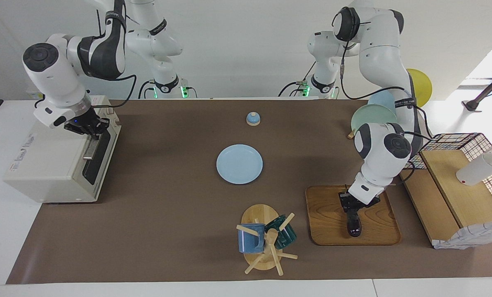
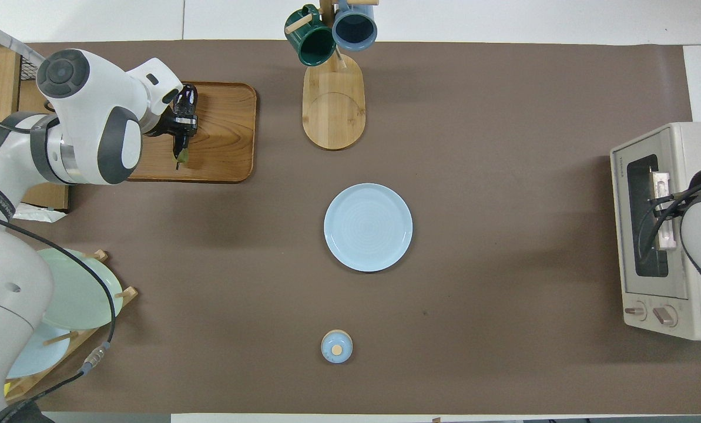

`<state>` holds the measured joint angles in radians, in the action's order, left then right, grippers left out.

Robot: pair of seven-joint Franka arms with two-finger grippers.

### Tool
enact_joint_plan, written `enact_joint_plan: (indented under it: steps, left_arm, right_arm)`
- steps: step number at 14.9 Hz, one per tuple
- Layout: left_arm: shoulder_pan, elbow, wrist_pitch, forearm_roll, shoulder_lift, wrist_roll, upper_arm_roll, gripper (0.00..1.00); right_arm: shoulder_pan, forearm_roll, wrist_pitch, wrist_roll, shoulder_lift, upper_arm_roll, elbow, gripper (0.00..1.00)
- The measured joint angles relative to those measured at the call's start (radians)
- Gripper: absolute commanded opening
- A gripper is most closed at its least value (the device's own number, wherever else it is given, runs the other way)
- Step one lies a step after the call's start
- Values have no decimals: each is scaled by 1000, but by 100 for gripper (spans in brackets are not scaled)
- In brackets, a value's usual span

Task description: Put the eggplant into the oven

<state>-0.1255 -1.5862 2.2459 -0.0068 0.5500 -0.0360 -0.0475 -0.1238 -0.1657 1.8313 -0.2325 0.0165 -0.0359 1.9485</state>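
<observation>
Evidently I was at the pickup: my left claw (image 1: 352,215) stood down on the wooden tray (image 1: 327,231), its fingers around the eggplant (image 1: 354,226) lying there. My right claw (image 1: 90,128) sat at the oven (image 1: 52,165) handle, grip unreadable. Next, I judged, lift and carry across.

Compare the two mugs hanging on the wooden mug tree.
The green mug is dark green; the blue mug is a lighter blue. In the facing view the blue mug hangs toward the right arm's end of the mug tree, the green mug toward the left arm's end. Both hang tilted on pegs and look similar in size.
</observation>
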Motion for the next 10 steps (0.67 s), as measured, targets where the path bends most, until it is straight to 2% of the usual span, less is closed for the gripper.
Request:
enact_joint_plan:
  steps: [2, 7, 10]
  left_arm:
    - [-1, 9, -71, -21, -46, -3, -2, 0]
    - [-79, -9, -340, -78, -253, -166, -8, 0]
    - [-190, -67, -366, -137, -330, -309, -10, 0]
  right_arm:
    - [-16, 0, 22, -20, 1, -1, 16, 0]
    - [-10, -1, 52, -18, 17, 5, 44, 0]
    - [9, 0, 89, -2, 37, 13, 83, 0]
